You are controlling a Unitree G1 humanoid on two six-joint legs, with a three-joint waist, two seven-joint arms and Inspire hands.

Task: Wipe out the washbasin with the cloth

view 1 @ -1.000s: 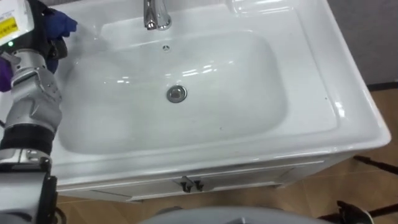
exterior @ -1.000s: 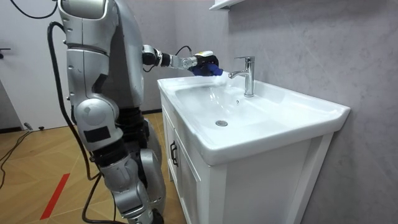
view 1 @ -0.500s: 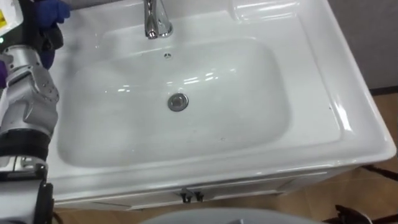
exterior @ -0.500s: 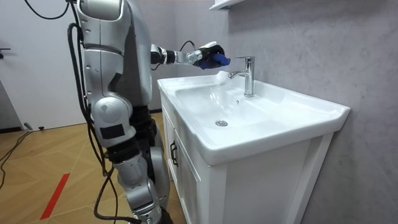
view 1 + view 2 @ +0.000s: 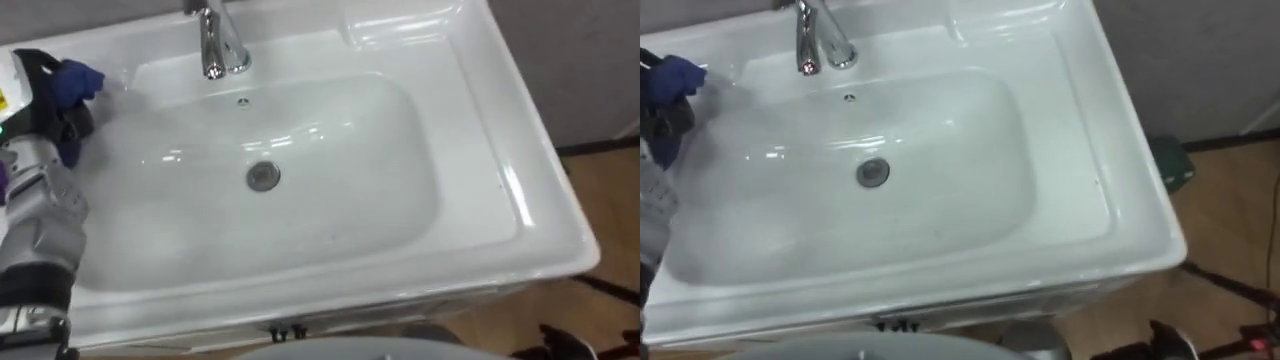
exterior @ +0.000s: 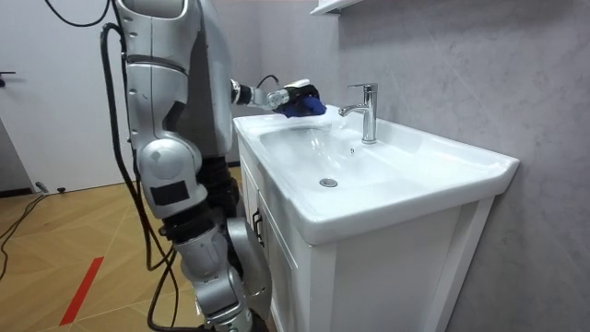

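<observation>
Left hand (image 5: pixel 58 112) up at the back left corner of the basin (image 5: pixel 500 150), fingers clenched round a bunched blue cloth (image 5: pixel 80 78). The cloth pokes out ahead of the hand, right over the rim's corner; whether it presses on the porcelain cannot be told. Just beside it to the right stands the chrome faucet (image 5: pixel 215 45), a narrow gap between the two. Beyond that the bowl lies wide open: smooth white slope down to the drain (image 5: pixel 263 176) at the middle, broad flat rim along the right and front edges. The basin tops a white cabinet (image 6: pixel 277 267) with small dark handles (image 5: pixel 283 330). The robot stands upright at the cabinet's left end on a wooden floor (image 6: pixel 55 231), a grey wall (image 6: pixel 442 65) behind the faucet.
</observation>
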